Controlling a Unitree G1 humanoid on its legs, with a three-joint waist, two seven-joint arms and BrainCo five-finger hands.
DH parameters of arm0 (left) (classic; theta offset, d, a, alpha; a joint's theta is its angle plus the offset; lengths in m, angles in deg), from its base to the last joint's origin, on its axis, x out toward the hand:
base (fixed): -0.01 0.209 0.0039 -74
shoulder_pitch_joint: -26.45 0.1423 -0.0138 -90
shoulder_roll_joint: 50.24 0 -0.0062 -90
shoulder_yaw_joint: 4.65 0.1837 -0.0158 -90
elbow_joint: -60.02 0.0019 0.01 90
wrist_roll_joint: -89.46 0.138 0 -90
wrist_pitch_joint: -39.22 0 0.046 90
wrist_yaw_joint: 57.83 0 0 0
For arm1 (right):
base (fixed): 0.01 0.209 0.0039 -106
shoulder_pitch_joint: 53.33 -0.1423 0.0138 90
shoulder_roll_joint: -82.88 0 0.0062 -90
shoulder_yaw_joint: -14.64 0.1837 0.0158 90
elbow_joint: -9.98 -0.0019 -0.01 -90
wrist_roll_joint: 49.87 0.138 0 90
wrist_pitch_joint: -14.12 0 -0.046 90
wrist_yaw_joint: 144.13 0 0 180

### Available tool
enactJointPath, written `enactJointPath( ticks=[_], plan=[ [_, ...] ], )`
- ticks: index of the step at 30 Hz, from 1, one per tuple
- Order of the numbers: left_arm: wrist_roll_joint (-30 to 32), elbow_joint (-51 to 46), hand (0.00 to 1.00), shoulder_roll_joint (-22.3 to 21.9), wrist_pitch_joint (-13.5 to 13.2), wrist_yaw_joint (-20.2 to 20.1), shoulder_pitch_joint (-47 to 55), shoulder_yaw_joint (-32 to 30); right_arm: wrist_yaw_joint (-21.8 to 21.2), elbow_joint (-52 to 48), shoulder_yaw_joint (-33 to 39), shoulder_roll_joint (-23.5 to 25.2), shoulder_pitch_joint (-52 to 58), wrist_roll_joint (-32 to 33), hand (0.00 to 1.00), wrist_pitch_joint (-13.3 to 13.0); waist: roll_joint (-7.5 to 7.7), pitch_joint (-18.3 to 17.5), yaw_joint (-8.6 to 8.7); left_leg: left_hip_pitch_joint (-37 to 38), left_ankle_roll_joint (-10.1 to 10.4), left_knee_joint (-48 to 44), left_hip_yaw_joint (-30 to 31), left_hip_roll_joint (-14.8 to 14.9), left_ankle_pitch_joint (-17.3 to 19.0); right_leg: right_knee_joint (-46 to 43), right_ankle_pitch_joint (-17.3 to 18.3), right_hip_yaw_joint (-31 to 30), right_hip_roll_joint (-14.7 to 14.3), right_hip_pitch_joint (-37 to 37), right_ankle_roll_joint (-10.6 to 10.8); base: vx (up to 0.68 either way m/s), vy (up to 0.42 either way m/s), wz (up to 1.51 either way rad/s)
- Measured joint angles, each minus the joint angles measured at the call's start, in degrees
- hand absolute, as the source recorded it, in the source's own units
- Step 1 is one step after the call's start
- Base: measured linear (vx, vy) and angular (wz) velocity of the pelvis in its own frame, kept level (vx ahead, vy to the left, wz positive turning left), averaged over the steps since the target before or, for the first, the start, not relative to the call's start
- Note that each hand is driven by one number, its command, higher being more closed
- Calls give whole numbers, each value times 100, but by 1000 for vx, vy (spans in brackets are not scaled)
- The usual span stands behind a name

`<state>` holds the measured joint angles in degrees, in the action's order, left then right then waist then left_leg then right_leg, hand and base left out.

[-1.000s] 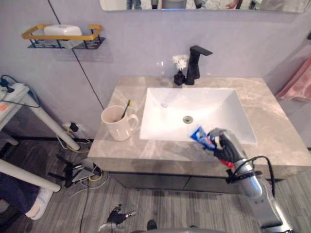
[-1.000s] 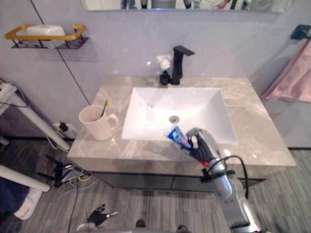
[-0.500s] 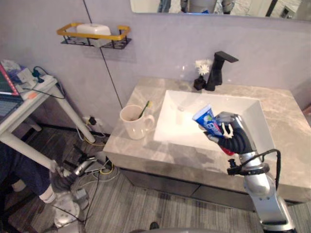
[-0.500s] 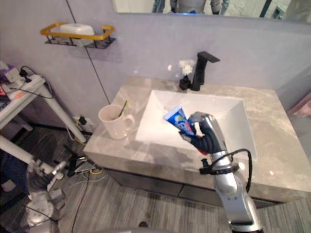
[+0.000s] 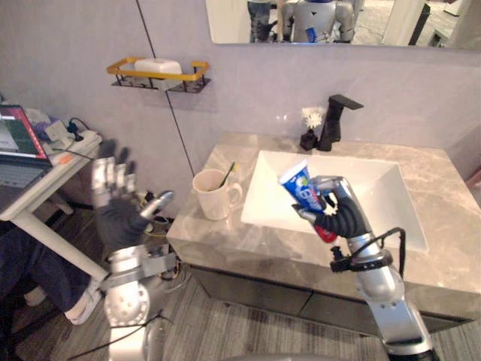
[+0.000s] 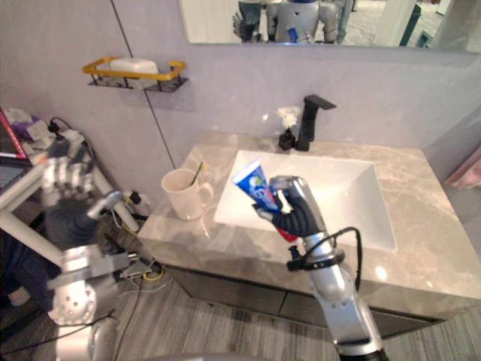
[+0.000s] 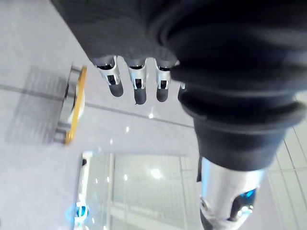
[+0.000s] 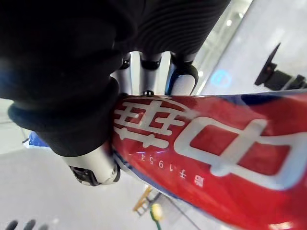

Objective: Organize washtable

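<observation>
My right hand (image 5: 340, 216) is shut on a blue, white and red toothpaste tube (image 5: 304, 187), held tilted in the air above the front edge of the white sink (image 5: 376, 188). In the right wrist view the tube's red side (image 8: 216, 153) lies across the palm with the fingers (image 8: 180, 79) curled over it. A cream mug (image 5: 213, 195) with a toothbrush in it stands on the marble counter (image 5: 218, 239), left of the sink. My left hand (image 5: 113, 203) is raised left of the counter, open, with its fingers (image 7: 136, 86) straight and holding nothing.
A black faucet (image 5: 335, 120) and a small vase of white flowers (image 5: 308, 129) stand behind the sink. On the wall hangs a yellow-rimmed shelf (image 5: 158, 71) with a white soap bar. A side table (image 5: 37, 177) with a laptop is at far left.
The camera has shifted. My left hand came up from near the floor to chest height beside the counter. My right hand has lifted the toothpaste tube a little higher.
</observation>
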<state>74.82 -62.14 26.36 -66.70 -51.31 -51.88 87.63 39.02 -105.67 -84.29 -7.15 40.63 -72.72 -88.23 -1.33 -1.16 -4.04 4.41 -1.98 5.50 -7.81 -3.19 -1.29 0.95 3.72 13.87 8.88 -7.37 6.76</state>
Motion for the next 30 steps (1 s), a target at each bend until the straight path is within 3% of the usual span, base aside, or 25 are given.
enactJointPath(
  ticks=[5,11,27,28,30],
  plan=[
    [-738,0,0,80,8,-196,-413,942,36,10,-452,12,-429,-2,100,23,5,1,-3,36,7,1,-11,14,-5,14,0,-11,-17,-39,-1,-6,-6,0],
    [-1204,99,0,172,126,-345,-935,1626,166,226,-761,143,-834,-5,100,68,10,2,-2,49,6,0,-46,14,-6,15,-2,-47,-19,-35,-2,-3,-6,-2],
    [-1500,515,0,285,234,-326,-1404,2314,228,418,-1183,212,-1138,-13,100,179,71,6,2,94,7,2,-167,32,-4,9,-16,-175,-33,-22,-7,-13,-8,-3],
    [-1504,567,100,287,232,-288,-1484,2346,239,418,-1185,212,-1146,-13,100,180,82,3,2,94,7,2,-170,32,-4,9,-18,-179,-34,-21,-7,0,0,0],
    [-1506,588,100,288,229,-253,-1560,2379,277,418,-1188,210,-1194,-12,100,192,93,5,11,94,7,2,-180,32,-4,11,-22,-195,-34,-16,-7,-7,-4,-2]
  ],
)
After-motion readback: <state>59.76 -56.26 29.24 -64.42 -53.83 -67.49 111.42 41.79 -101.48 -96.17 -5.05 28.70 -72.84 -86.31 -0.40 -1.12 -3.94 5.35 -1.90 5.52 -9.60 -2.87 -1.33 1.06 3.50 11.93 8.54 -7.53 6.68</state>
